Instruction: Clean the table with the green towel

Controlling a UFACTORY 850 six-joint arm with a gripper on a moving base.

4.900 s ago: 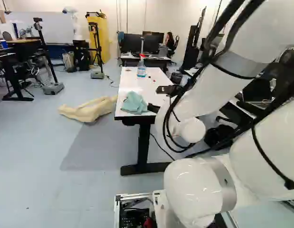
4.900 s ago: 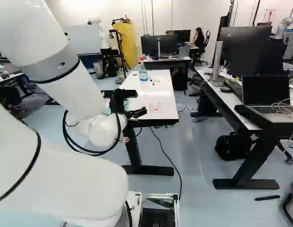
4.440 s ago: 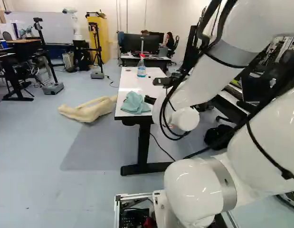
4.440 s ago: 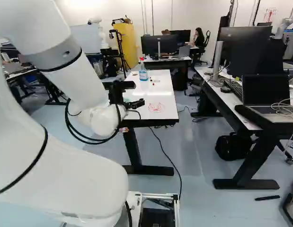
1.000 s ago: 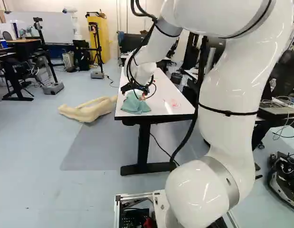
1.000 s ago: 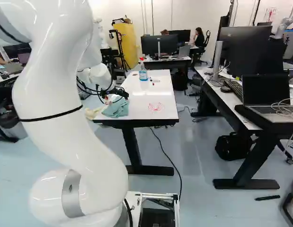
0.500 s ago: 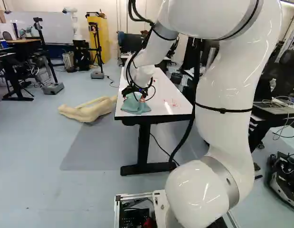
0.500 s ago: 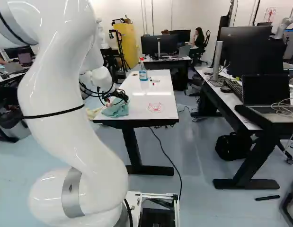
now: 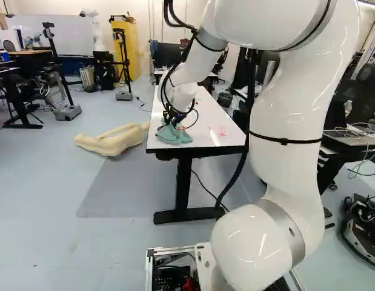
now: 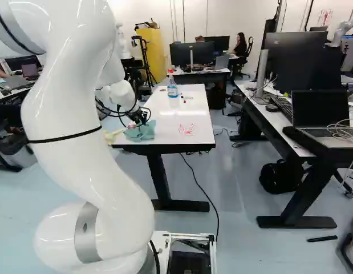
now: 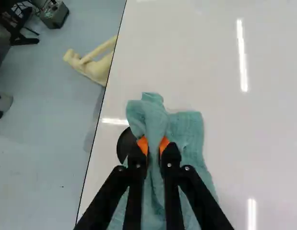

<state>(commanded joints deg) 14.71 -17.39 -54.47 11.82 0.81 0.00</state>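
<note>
A robotics lab with office desks. In the left base view, a large white robot arm sweeps from one to five o'clock. Another robot, also white, stands near eleven; a whiteboard and a tall stand are at ten. In the right base view, monitors top desks at twelve and two, a laptop near three. The floor is smooth blue-grey.

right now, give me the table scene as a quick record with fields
pincer: shut on a fold of the green towel
green towel: rumpled, on the table's near end
table: white top, black legs
red scribble: right of the towel in the right base view, uncovered
spray bottle: upright, farther along the table
</note>
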